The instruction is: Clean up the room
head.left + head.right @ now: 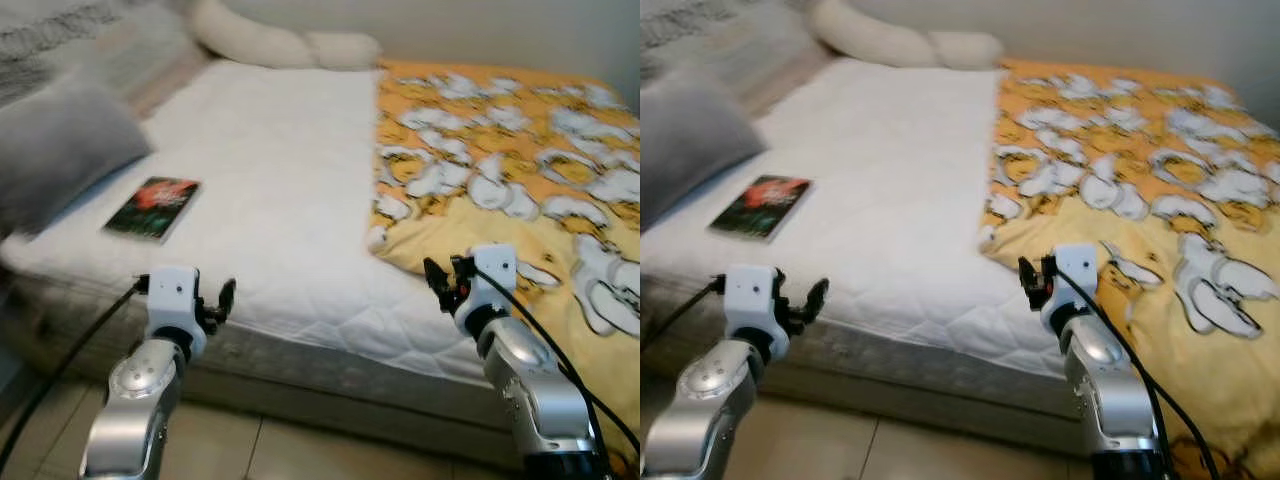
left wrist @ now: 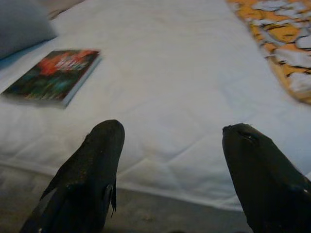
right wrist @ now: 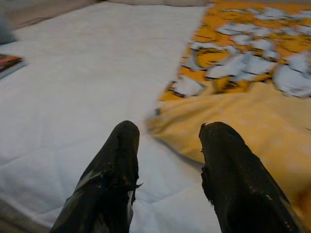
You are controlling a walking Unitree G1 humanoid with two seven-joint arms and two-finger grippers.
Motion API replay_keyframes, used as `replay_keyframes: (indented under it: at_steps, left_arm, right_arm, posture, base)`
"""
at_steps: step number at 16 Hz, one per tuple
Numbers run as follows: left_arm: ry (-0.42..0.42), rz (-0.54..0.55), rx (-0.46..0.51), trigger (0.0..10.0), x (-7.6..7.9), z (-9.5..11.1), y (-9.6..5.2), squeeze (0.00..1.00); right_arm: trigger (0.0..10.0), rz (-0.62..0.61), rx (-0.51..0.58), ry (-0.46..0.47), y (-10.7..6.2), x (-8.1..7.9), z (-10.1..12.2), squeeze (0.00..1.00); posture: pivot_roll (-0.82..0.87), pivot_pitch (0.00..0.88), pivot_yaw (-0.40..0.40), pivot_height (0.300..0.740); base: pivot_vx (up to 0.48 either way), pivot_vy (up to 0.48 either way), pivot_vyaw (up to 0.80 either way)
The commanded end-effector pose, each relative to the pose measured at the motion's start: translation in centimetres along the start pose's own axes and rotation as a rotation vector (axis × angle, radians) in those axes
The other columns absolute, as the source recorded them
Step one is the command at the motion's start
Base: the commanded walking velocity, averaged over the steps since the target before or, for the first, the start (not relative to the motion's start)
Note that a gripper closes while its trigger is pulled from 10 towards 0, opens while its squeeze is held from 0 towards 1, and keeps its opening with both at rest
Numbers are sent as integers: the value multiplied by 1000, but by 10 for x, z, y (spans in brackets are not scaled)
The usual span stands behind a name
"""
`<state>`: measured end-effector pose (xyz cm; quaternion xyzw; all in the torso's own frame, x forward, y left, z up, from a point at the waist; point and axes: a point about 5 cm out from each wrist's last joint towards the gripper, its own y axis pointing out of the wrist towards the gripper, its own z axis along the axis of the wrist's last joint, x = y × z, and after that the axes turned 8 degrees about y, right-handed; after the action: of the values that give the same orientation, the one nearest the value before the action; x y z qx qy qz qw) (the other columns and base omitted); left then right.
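Facing bed (image 1: 280, 180); book (image 1: 153, 208) on it

White quilted matt cloth is covering the mattress (image 1: 270, 190); a soft printed yellow blanket (image 1: 510, 170) is lying on it; beside the grey pillow (image 1: 55, 150), a glossy-covered book (image 1: 153, 207).
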<state>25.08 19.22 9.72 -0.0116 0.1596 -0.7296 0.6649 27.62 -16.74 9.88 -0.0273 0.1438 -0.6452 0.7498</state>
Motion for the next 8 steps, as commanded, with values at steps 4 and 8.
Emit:
replay_keyframes:
  at_steps: [4, 8]
  left_arm:
    - [-2, -1, -17, 10000, 0, -4, 0, 27]
    - [7, -4, -10, 10000, -2, -2, 2, 27]
  right_arm:
    - [10000, 16, 7, -9, 3, -3, 4, 0]
    - [10000, 21, 0, -8, 3, -4, 1, 0]
  posture:
    - [-66, 0, -1, 740]
    - [-72, 0, -1, 740]
  base:
    - [0, -429, 800]
    - [0, -428, 0]
